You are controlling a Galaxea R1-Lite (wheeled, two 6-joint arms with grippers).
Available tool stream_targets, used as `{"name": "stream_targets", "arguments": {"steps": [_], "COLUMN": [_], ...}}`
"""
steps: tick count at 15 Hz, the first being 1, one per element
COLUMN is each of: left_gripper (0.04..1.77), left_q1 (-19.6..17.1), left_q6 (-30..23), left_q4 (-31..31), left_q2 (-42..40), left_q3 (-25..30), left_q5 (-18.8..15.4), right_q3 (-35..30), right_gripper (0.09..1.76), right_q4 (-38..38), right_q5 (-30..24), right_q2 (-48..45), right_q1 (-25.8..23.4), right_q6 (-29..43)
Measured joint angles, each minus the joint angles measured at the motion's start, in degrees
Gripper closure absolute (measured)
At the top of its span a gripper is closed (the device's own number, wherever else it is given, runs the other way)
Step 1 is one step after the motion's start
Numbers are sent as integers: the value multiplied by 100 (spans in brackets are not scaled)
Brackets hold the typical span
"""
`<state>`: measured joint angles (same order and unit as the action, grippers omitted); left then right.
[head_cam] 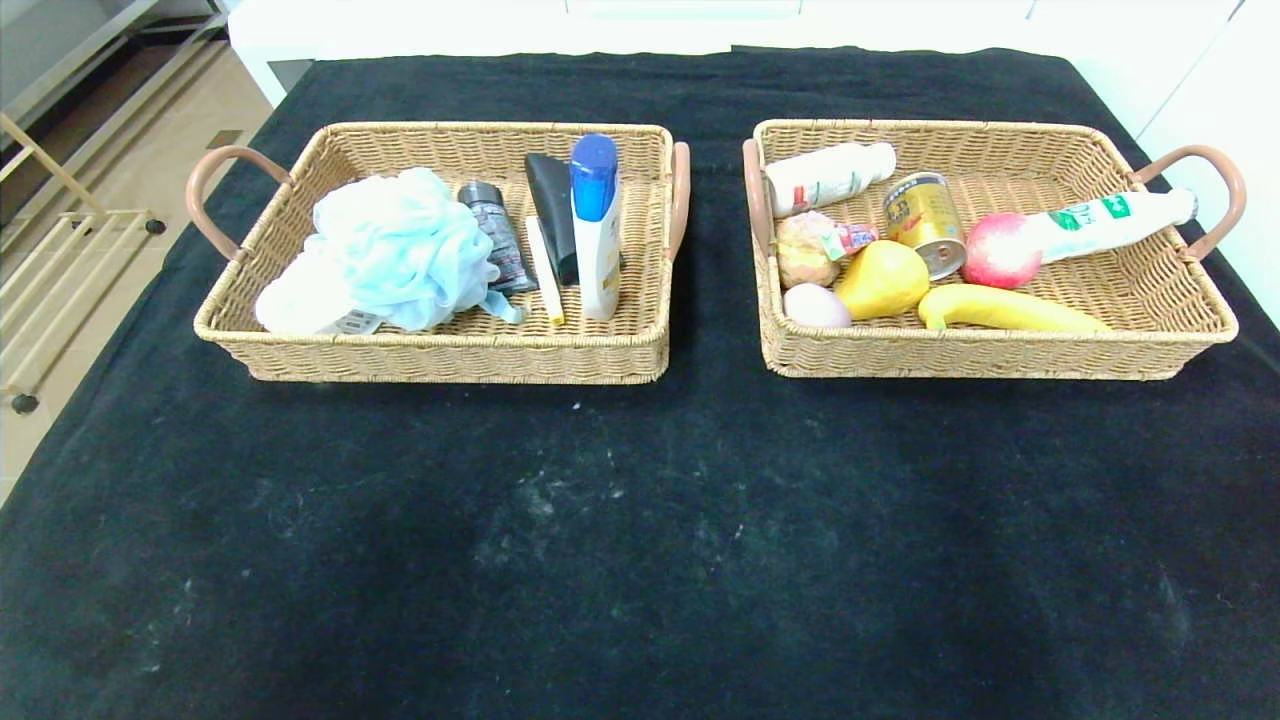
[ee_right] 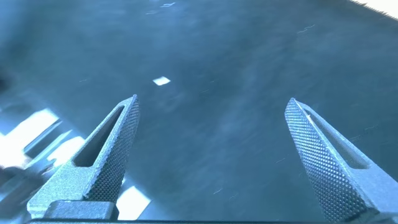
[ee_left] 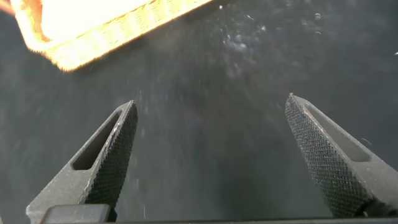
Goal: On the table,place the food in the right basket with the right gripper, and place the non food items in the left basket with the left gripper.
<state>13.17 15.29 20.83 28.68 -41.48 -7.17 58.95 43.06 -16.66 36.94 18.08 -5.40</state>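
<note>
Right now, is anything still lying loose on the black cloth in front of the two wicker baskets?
No, the black cloth is bare; everything sits inside the two wicker baskets.

It looked like a staged test room rather than a lived-in home. A table (head_cam: pixel 640 560) draped in black cloth, flecked with lint, stood on pale tiled floor (head_cam: pixel 130 150). Plain white panels (head_cam: pixel 700 20) ran along its far edge and right side. Beyond its left edge stood a light metal rack on black castors (head_cam: pixel 60 270). Two matching wicker baskets (head_cam: pixel 440 350) held the sorted props.
</note>
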Motion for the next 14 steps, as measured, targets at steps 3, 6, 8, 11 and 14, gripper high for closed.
{"name": "stream_targets", "arguments": {"steps": [3, 6, 8, 11, 14], "left_gripper": [9, 9, 9, 9, 9], "left_q1": [-614, -735, -750, -758, -992], "left_q6": [-82, -118, -402, -492, -492], "left_q4": [896, 995, 1200, 1292, 1484], "left_q2": [-652, -1039, -1154, -1226, -1287], "left_q3": [-664, -759, -812, -791, -813], "left_q5": [-553, -602, -617, -639, -901], "right_q3": [215, -46, -430, -1165, -1670], "right_gripper": [15, 15, 15, 15, 15], "right_q4": [424, 536, 536, 432, 38], "right_q5": [-645, -789, -778, -758, -621], "right_q2": [-569, -1172, -1512, -2026, -2360], "right_q1": [-794, -1381, -1607, -1931, -1959], "right_q6": [-7, -5, -22, -304, -350]}}
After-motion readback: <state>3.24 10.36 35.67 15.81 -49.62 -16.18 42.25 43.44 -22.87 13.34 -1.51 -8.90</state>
